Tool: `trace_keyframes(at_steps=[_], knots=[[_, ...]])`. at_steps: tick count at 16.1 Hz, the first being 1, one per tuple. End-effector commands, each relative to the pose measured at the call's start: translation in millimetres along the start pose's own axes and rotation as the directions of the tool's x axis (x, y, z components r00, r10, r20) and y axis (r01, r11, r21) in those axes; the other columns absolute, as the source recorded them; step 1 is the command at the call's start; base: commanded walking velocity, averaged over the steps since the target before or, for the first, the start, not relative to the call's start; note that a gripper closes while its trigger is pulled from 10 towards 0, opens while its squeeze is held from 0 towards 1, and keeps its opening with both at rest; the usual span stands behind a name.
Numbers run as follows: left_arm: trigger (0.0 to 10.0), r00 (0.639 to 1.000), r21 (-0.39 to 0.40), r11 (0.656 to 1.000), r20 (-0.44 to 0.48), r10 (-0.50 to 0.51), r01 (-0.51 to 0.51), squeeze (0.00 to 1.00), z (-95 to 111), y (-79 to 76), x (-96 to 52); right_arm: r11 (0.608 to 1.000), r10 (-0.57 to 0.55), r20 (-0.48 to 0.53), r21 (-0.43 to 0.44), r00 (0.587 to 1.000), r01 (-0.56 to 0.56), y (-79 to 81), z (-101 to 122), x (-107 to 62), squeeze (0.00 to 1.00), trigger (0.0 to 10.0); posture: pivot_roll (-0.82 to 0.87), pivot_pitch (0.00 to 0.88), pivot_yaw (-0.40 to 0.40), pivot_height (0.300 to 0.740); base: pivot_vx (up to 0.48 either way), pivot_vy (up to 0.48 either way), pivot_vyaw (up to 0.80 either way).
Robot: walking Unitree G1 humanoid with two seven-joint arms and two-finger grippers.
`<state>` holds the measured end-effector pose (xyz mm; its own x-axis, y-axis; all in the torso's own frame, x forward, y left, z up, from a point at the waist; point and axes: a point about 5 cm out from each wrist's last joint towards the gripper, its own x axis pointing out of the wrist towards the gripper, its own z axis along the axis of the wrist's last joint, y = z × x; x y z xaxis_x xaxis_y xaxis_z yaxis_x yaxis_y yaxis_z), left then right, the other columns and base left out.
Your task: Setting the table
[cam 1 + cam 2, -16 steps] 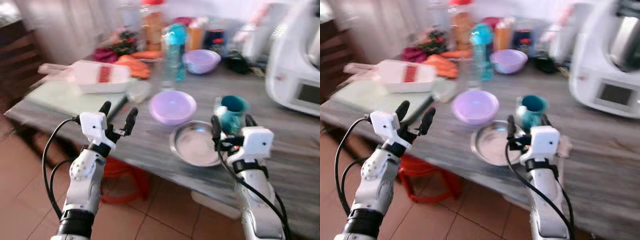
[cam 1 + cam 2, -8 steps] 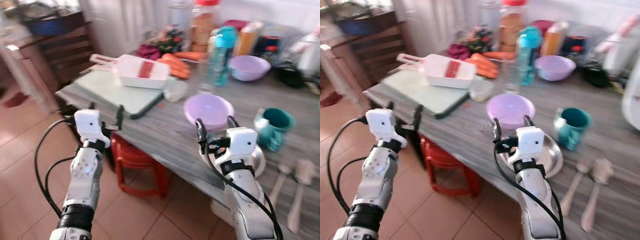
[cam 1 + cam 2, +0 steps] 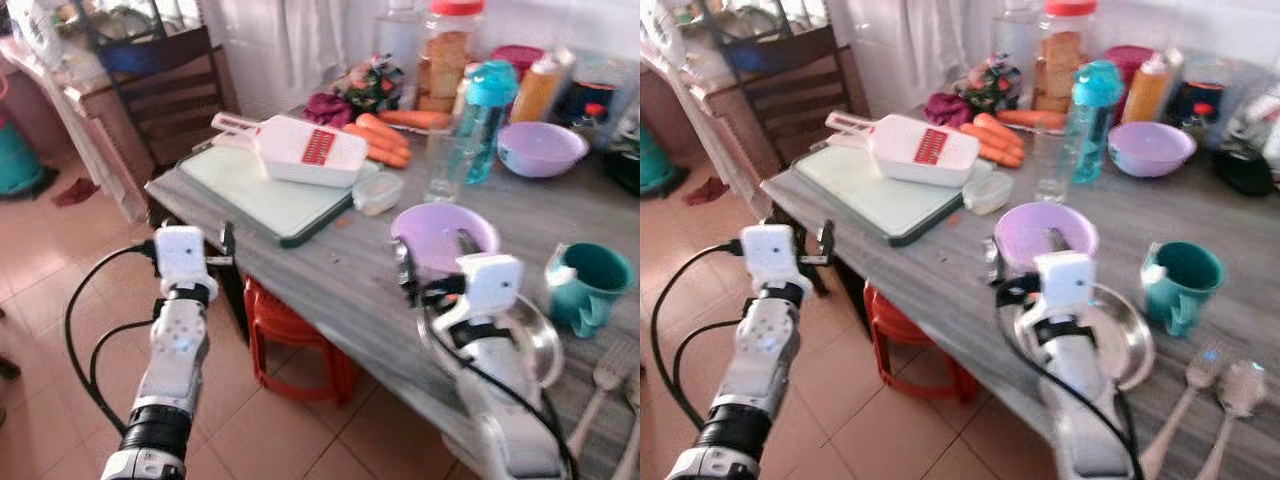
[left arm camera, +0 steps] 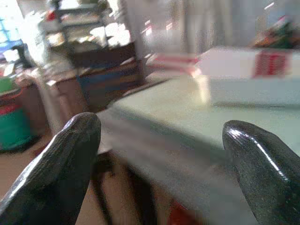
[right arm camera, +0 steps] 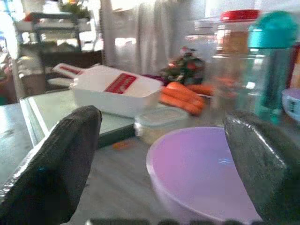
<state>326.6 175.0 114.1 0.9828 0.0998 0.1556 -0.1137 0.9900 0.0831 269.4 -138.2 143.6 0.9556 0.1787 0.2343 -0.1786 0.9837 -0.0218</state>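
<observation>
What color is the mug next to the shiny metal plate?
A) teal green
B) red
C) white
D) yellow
A: the mug standing on the table just beside the metal plate is teal green.

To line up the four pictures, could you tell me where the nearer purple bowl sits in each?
Left eye view: purple bowl right of centre, behind the right gripper.
Right eye view: centre.
Left wrist view: not in it.
Right wrist view: lower middle.
Shared landmark: white slicer on the cutting board.
</observation>
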Motion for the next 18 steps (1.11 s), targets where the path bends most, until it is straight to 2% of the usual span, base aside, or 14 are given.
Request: trace_keyframes(at_steps=[1, 5, 6, 7, 9, 12, 13, 15, 17, 18], knots=[[10.0, 0.998, 0.031, 0.998, -0.028, 0.060, -0.059, 0.00, -7, 11.7, -2.8, 0.999, 0.043, 0.017, 0.003, 0.999, -0.043, 10.6, 4, 3.8, 0.00, 10.0, -0.06, 0.000, 0.054, 0.740, 0.000, 0.000, 0.80], [10.0, 0.999, 0.031, 0.998, -0.011, 0.053, -0.053, 0.00, -4, 11.6, 0.9, 0.998, 0.066, 0.015, 0.006, 0.998, -0.066, 12.2, 4, 5.1, 0.00, 10.0, -0.05, 0.000, 0.045, 0.740, 0.000, 0.000, 0.80], [10.0, 0.996, 0.093, 0.992, 0.013, 0.084, -0.085, 0.00, -3, 15.9, 1.7, 0.998, 0.068, 0.017, 0.006, 0.998, -0.068, 12.6, 5, 5.7, 0.00, 10.0, -0.05, 0.000, 0.044, 0.740, 0.000, 0.000, 0.80], [10.0, 0.986, 0.157, 0.974, 0.002, 0.166, -0.165, 0.00, -6, 24.3, 2.6, 0.998, 0.068, 0.019, 0.005, 0.998, -0.068, 12.7, 5, 6.2, 0.00, 10.0, -0.05, 0.000, 0.044, 0.740, 0.000, 0.000, 0.80], [10.0, 0.987, 0.123, 0.980, -0.021, 0.158, -0.155, 0.00, -9, 24.9, 2.8, 0.998, 0.069, 0.022, -0.001, 0.997, -0.069, 12.5, 5, 7.0, 0.00, 10.0, -0.05, 0.000, 0.044, 0.740, 0.000, 0.000, 0.80], [10.0, 0.985, 0.146, 0.975, -0.010, 0.172, -0.169, 0.00, -8, 24.6, 3.3, 0.997, 0.071, 0.027, 0.007, 0.997, -0.071, 13.4, 5, 8.4, 0.00, 10.0, -0.05, 0.000, 0.043, 0.740, 0.000, 0.000, 0.80], [10.0, 0.984, 0.149, 0.973, -0.008, 0.180, -0.176, 0.00, -8, 24.4, 3.6, 0.998, 0.053, 0.020, 0.027, 0.998, -0.054, 12.1, 4, 8.4, 0.00, 10.0, -0.05, 0.000, 0.041, 0.740, 0.000, 0.000, 0.00], [10.0, 0.983, 0.150, 0.973, -0.013, 0.181, -0.177, 0.00, -10, 24.4, 3.9, 0.998, 0.055, -0.025, 0.008, 0.998, -0.055, 8.2, -3, 8.0, 0.00, 10.0, -0.04, 0.000, 0.042, 0.740, 0.000, 0.000, 0.00], [10.0, 0.983, 0.149, 0.974, -0.035, 0.180, -0.173, 0.00, -14, 24.1, 1.9, 0.999, -0.013, -0.033, -0.042, 0.999, 0.012, -4.5, -7, 9.9, 0.00, 10.0, -0.04, 0.000, 0.043, 0.740, 0.000, 0.000, 0.00], [10.0, 0.983, 0.151, 0.974, -0.039, 0.177, -0.170, 0.00, -15, 23.8, 1.2, 0.999, -0.035, -0.048, -0.016, 0.998, 0.034, -6.7, -9, 10.9, 0.00, 10.0, -0.04, 0.000, 0.043, 0.740, 0.000, 0.000, 0.00]])
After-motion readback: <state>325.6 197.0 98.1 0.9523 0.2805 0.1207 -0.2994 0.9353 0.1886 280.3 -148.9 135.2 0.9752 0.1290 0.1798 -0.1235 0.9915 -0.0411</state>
